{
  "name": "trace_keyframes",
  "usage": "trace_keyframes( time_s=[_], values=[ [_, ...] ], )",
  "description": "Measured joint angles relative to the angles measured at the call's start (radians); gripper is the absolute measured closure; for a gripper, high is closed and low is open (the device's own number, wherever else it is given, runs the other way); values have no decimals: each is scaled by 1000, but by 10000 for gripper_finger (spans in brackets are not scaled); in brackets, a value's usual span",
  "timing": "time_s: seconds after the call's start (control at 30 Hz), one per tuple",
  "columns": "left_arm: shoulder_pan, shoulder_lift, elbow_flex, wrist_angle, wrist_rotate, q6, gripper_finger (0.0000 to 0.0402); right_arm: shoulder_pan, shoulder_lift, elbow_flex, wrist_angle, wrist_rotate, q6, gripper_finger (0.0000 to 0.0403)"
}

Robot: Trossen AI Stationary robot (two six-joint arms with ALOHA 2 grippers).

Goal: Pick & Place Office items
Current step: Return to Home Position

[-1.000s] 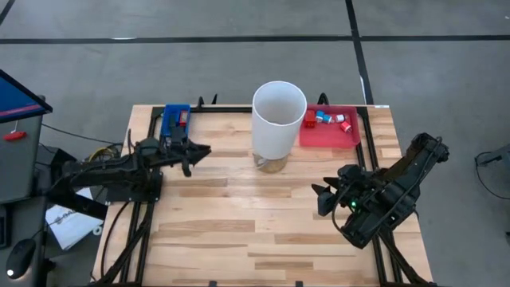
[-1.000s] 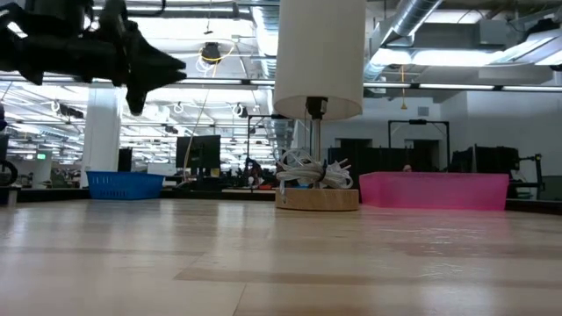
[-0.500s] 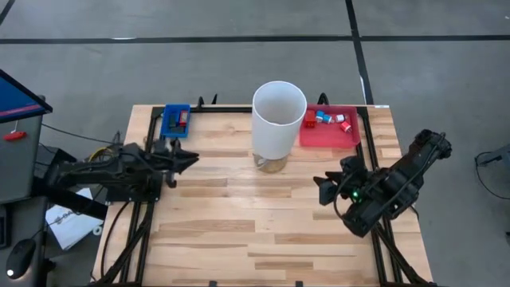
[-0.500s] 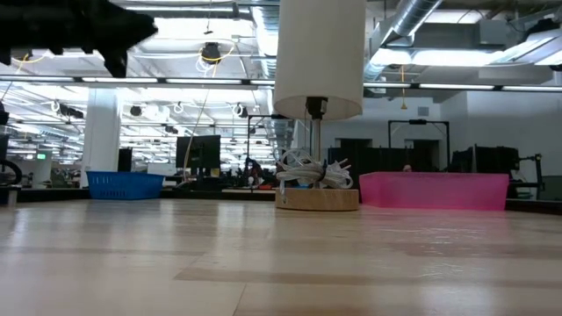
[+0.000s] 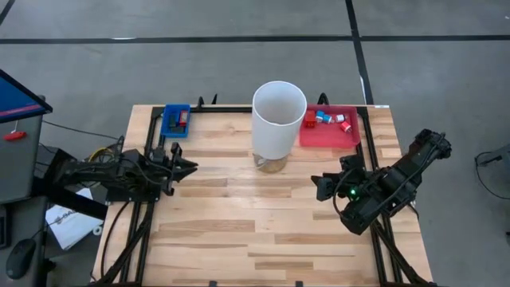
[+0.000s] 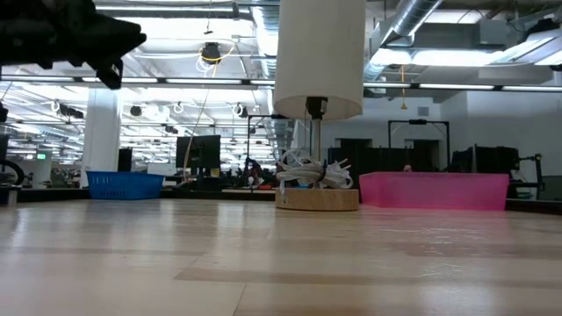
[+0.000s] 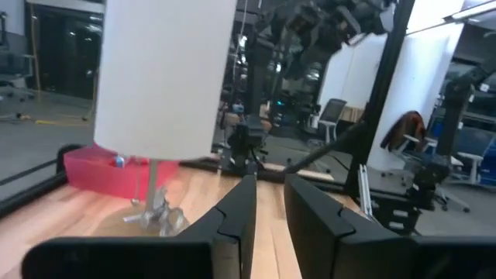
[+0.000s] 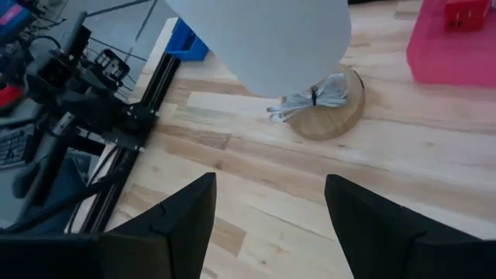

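The office items lie in two trays at the table's far edge. A red piece and a dark piece (image 5: 181,120) rest in the blue tray (image 5: 170,127). A red cube (image 5: 310,119) and blue-white bits (image 5: 323,116) rest in the red tray (image 5: 328,136). My left gripper (image 5: 191,166) hovers over the left part of the table, nearer than the blue tray. It holds nothing, and only a narrow gap shows between its fingers (image 7: 270,190). My right gripper (image 5: 317,187) hovers over the right part, nearer than the red tray. It is partly open (image 8: 271,201) and holds nothing.
A tall white cylinder (image 5: 279,119) stands on a round wooden base (image 8: 329,116) with a bundled cable, at the far middle between the trays. Bare wooden tabletop (image 5: 255,223) stretches between the arms and toward the near edge. Black frame rails run along the table's sides.
My left gripper has drawn back from beside the blue tray toward the table's left and near edges, and it still holds nothing. The trays, their items and the cylinder have stayed where they were.
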Motion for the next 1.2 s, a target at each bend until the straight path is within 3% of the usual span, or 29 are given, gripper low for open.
trace_keyframes(
  time_s=[0.17, 0.4, 0.73, 0.87, 1.0, 1.2],
  values=[
    [-22, 0, -58, 101, 0, 23, 337, 1, 0, 0, 14, -46, 35, 168],
    [-23, 0, -82, 100, 12, 50, 337, 14, 0, 0, 53, -48, 72, 168],
    [-22, -14, -82, -2, 14, 85, 337, 21, 0, 0, 57, -47, 86, 168],
    [-8, -43, -82, -139, 16, 102, 337, 21, 0, 0, 46, -47, 82, 168],
    [-1, -44, -82, -145, 62, 96, 337, 24, 0, 0, 32, -49, 80, 168],
    [-1, -32, -82, -146, 38, 103, 337, 27, 0, 0, 36, -46, 31, 168]
  ],
)
